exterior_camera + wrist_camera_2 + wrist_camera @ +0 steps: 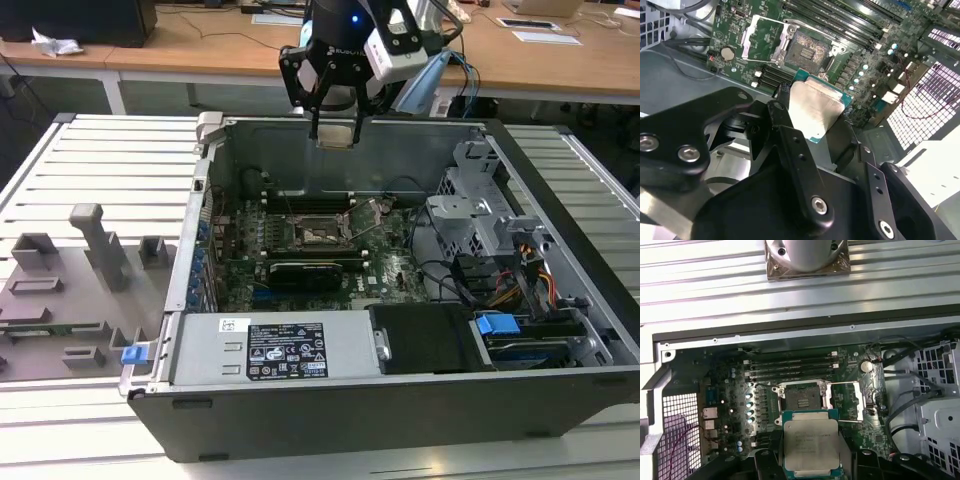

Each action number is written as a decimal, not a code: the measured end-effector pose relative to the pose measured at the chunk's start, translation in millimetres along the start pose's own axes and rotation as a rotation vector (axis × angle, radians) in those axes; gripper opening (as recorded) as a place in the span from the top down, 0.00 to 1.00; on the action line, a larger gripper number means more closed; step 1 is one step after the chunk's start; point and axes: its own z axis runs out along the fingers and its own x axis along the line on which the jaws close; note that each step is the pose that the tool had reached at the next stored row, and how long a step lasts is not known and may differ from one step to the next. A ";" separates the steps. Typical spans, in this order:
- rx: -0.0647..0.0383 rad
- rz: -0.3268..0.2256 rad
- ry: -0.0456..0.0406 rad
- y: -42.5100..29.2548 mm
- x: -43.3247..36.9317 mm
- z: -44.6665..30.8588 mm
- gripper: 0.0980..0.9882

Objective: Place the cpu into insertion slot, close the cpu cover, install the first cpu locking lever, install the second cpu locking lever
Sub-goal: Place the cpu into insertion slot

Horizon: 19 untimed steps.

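Note:
My gripper (334, 128) hangs above the open computer case, over its far wall, shut on the cpu (335, 136). In both wrist views the cpu (811, 442) (815, 107) is a silvery square chip with a green edge, pinched between the black fingers (790, 135). Below it on the green motherboard (395, 275) lies the insertion slot (322, 232) (802, 399) (807, 48), bare and dark in the middle. The cpu cover (846, 400) (761, 40), a thin metal frame, is swung open and lies beside the slot.
Metal case walls (205, 215) ring the board. A grey power supply (285, 345) fills the near side and a drive cage (480, 220) with cables is at the exterior view's right. Grey fixture blocks (70, 290) rest on the slatted table at that view's left.

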 end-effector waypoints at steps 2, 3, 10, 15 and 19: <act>0.000 0.021 -0.0019 0.0 0.1 0.0 0.51; 0.000 0.027 -0.0023 0.0 0.4 0.0 0.51; -0.001 0.044 -0.0040 -0.1 0.7 0.0 0.51; -0.001 0.059 -0.0053 -0.1 0.7 0.0 0.51; -0.001 0.064 -0.0057 -0.1 0.7 0.0 0.51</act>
